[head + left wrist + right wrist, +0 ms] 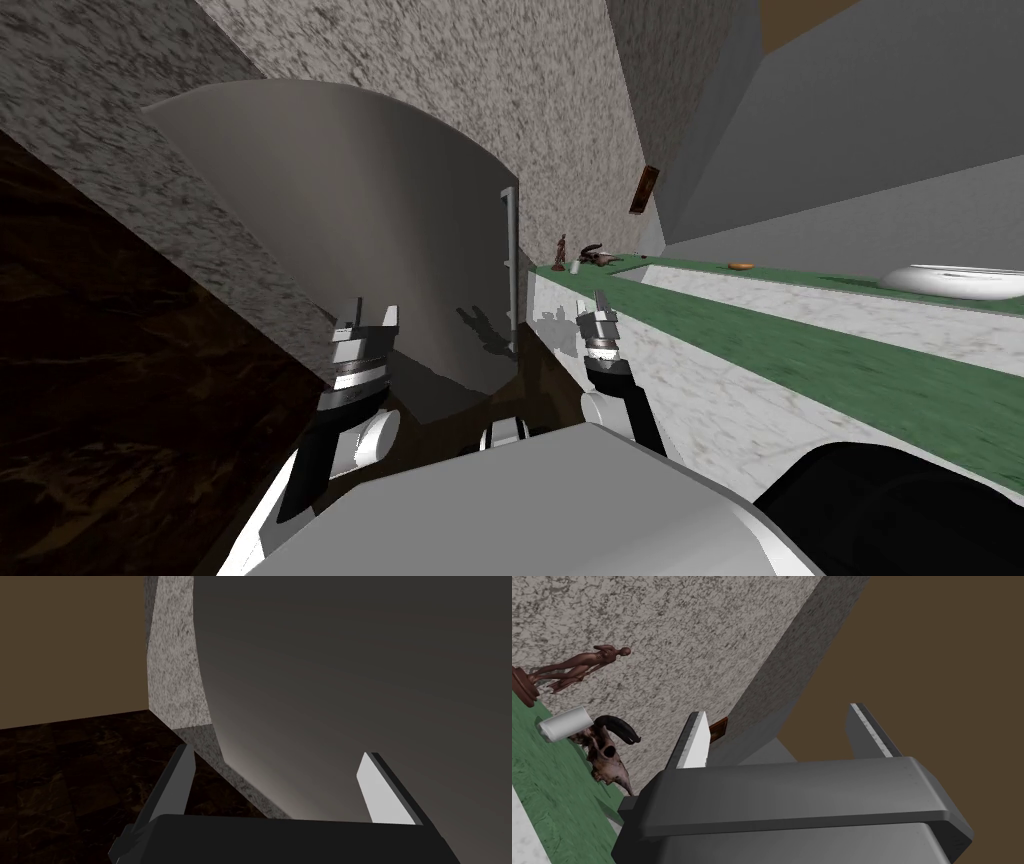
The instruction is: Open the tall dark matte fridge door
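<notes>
The fridge door (380, 220) fills the space ahead, between a speckled wall (200, 200) and the counter (700, 330). Its one upright handle (511, 255) runs along the counter-side edge. The left gripper (374, 315) is raised near the door's lower edge with its fingers released. The right gripper (600, 300) points up at the counter's end, also released.

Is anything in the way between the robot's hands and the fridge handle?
Nothing that I can see. The handle on the fridge door stands bare between the open left gripper and the right gripper, with just open space between.
</notes>
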Tool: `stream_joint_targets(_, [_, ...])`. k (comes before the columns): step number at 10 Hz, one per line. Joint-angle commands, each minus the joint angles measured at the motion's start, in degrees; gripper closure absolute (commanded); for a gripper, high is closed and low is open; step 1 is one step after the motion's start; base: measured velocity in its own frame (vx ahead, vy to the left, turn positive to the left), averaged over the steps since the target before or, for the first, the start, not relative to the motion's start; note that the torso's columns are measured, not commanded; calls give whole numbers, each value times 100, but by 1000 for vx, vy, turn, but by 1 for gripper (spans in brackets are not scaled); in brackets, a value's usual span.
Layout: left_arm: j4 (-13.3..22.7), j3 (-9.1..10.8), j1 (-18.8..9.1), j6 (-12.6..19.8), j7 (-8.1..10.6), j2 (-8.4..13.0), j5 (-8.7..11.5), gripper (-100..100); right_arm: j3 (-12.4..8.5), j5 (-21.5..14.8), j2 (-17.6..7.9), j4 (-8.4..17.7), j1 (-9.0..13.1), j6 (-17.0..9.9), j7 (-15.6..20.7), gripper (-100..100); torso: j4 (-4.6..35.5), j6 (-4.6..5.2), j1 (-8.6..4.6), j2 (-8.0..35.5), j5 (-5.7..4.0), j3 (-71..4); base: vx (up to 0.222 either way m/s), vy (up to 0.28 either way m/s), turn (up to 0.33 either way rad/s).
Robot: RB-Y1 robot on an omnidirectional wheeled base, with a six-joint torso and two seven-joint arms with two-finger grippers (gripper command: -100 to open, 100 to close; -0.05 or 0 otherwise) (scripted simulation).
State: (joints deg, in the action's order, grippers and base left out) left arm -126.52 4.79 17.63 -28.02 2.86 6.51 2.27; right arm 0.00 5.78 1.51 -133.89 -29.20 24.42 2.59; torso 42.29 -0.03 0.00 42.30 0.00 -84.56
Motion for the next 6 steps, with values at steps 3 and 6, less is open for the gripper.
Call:
stream_joint_targets(3, [59,301,-720,324,12,257,-365,-100,0,0,0,0,1,0,0,0,0,5,-1,-2,0,-1,3,-15,-145])
stream_joint_targets(6, [148,631,-1270,633,23,457,-778,-100,0,0,0,0,0,0,0,0,0,1,-1,-2,0,-1,5,-24,-192])
